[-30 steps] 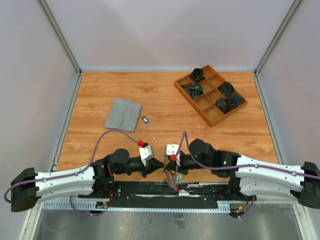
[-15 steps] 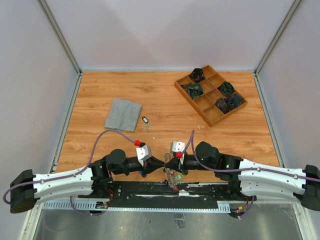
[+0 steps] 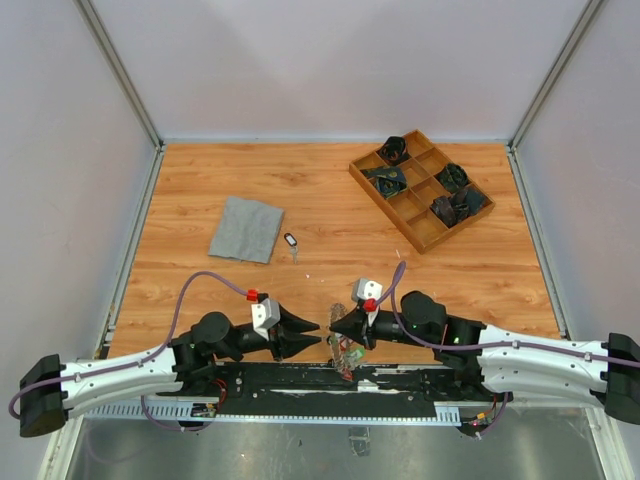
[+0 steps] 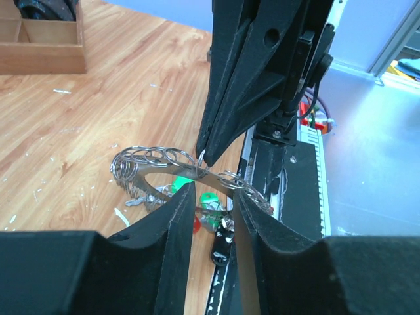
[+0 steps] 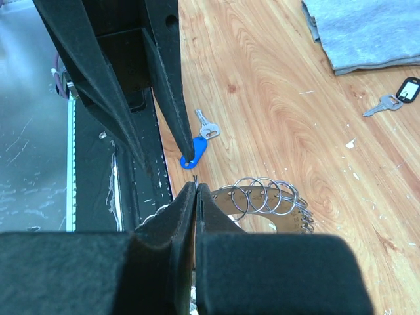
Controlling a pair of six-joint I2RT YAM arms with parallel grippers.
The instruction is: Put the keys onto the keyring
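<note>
The keyring (image 4: 154, 164) is a flat metal loop strung with small wire rings, and it hangs at the table's near edge (image 3: 345, 351) (image 5: 266, 195). My right gripper (image 5: 195, 186) is shut on one of its small wire rings. Keys with green (image 4: 210, 199), red and black tags dangle under it. My left gripper (image 4: 213, 190) faces it, open and holding nothing (image 3: 312, 333) (image 5: 165, 161). A blue-tagged key (image 5: 197, 146) lies on the wood at one left fingertip. Another key with a black tag (image 3: 290, 241) (image 5: 399, 96) lies further out.
A grey cloth (image 3: 246, 228) lies at the left of the table, near the black-tagged key. A wooden compartment tray (image 3: 402, 207) with dark items stands at the back right. The black base rail (image 3: 300, 380) runs just below both grippers.
My left gripper has opened and drawn back to the left, away from the right gripper. The right gripper stays shut on the keyring and has turned slightly.
</note>
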